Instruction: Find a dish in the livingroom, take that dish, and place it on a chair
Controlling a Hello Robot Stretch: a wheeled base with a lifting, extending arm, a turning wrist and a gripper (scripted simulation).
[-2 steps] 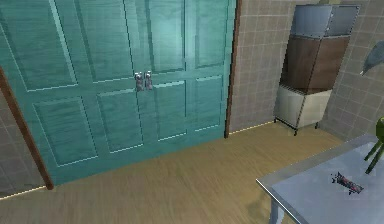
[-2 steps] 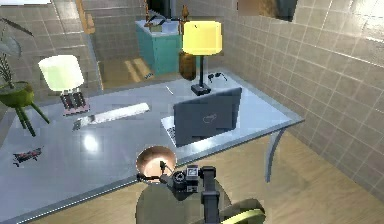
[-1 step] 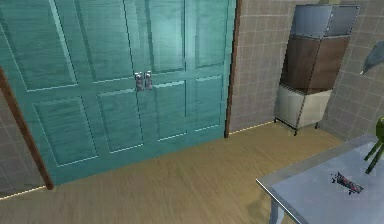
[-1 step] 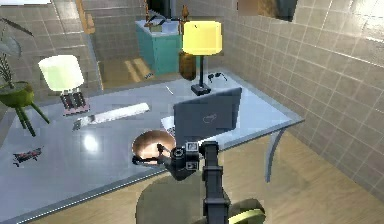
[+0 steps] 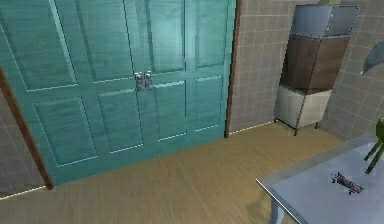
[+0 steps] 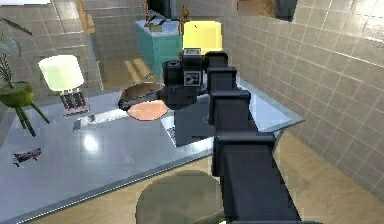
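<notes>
Dish (image 6: 155, 112), salmon-coloured and round, lies on the pale bench (image 6: 110, 150) right at the gripper (image 6: 135, 99). The gripper's dark fingers show against the dish's far rim. You cannot tell whether the gripper has hold of the dish, or how its fingers stand, because the dish rests on the bench top behind them. The arm (image 6: 240, 150) stretches out across the bench to reach it.

On this showing, the dish is found and the arm is at it. The lift, the carry and the placing on a chair are all left to do. Back along the arm from the gripper, past the bench's near edge, sits an olive round seat (image 6: 185, 200). It is probably a chair, though too little of it shows to be sure.

Left of the gripper stand a cream-shaded lamp (image 6: 60, 72) and a potted plant (image 6: 15, 95). Beyond the gripper is a yellow shade (image 6: 200, 35). Straight up looks like the freest way out. Right of the gripper, the bench ends near a tiled wall (image 6: 330, 80), so you have little room to swing that way. Ahead of the robot, bare wooden floor (image 5: 150, 185) runs to shut teal double doors (image 5: 130, 80).
</notes>
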